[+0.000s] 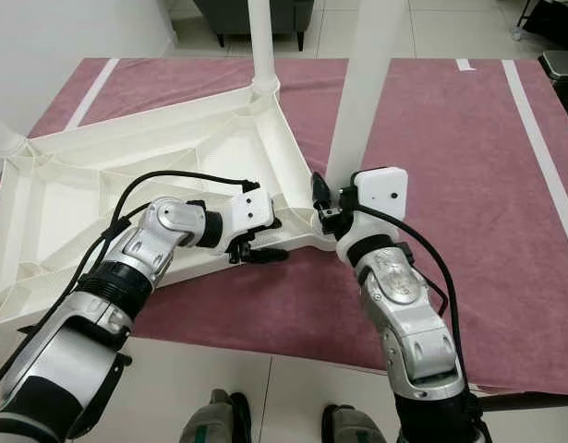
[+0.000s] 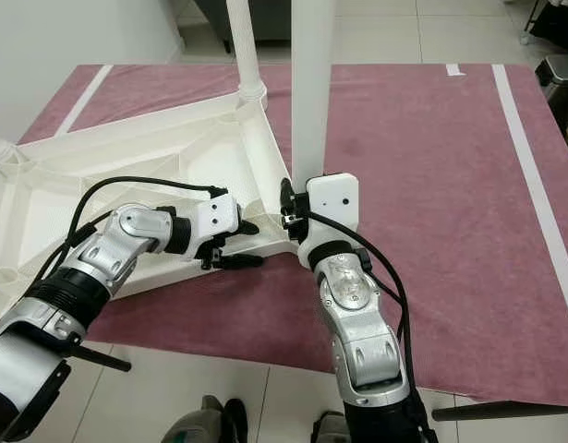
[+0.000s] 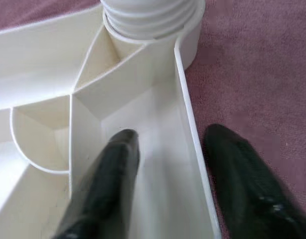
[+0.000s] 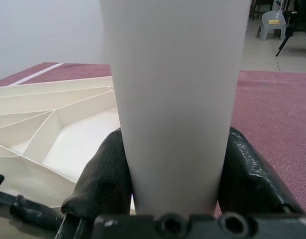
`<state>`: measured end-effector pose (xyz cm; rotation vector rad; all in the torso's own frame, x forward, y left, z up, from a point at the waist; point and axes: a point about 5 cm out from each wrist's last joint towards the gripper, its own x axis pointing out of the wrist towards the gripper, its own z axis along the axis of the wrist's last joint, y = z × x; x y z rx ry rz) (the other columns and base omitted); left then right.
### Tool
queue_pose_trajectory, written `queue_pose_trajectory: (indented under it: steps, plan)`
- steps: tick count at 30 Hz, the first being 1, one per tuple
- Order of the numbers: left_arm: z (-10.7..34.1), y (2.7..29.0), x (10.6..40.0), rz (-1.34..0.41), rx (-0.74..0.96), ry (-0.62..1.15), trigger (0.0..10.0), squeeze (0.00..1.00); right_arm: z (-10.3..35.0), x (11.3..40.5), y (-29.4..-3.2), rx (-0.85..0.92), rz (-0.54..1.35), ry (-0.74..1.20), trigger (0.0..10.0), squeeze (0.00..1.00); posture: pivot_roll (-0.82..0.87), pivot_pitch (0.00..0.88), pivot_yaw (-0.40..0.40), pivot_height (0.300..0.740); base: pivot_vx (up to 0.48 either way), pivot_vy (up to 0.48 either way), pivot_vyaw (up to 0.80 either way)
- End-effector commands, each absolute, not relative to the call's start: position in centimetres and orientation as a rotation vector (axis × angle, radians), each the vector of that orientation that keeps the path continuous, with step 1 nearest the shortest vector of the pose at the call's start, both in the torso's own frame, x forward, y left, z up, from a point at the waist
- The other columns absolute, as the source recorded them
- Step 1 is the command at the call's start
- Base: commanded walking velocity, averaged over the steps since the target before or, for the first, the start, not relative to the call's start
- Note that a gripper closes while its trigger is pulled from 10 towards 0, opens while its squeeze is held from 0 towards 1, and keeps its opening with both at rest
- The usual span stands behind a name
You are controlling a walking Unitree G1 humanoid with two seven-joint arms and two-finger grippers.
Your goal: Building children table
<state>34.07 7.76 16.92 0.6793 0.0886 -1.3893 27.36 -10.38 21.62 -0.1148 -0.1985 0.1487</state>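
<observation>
A maroon cloth (image 1: 450, 185) covers the work table. On it lies an upturned white ribbed plastic tabletop (image 1: 126, 185), with a white tubular plastic leg (image 1: 362, 92) standing upright at its near corner. The right claw (image 4: 175, 174) is clamped round that leg. The left claw (image 3: 167, 164) is spread, straddling the tabletop's rim wall beside the corner socket.

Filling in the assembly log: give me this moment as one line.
left end effector: straddling tabletop edge wall | right end effector: shut on table leg at near corner | second leg: standing at far corner
</observation>
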Motion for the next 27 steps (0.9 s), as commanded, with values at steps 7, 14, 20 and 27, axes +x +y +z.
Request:
queue_pose_trajectory:
  steps: [7,14,20,27]
  plan:
    - [15.4,8.5,33.4,-1.510,0.736,0.207,0.0,0.00,19.0,28.0,-11.9,-0.148,0.089,-0.057,10.0,0.00,-0.08,0.177,0.158,0.740,0.000,0.000,0.00]
    - [15.5,8.8,33.1,-1.553,0.762,0.212,0.0,0.00,20.1,28.0,-11.6,-0.153,0.189,-0.124,10.0,0.00,-0.08,0.178,0.159,0.740,0.000,0.000,0.00]
    - [18.2,9.3,33.1,-1.639,0.864,0.102,0.0,0.00,23.1,25.6,-11.3,-0.138,0.720,-0.213,10.0,0.00,-0.08,0.177,0.161,0.740,0.000,0.000,0.00]
    - [20.0,10.1,31.6,-1.787,0.955,0.035,0.0,0.00,23.2,24.0,-11.5,-0.181,0.975,-0.158,10.0,0.00,-0.08,0.175,0.158,0.740,0.000,0.000,0.00]
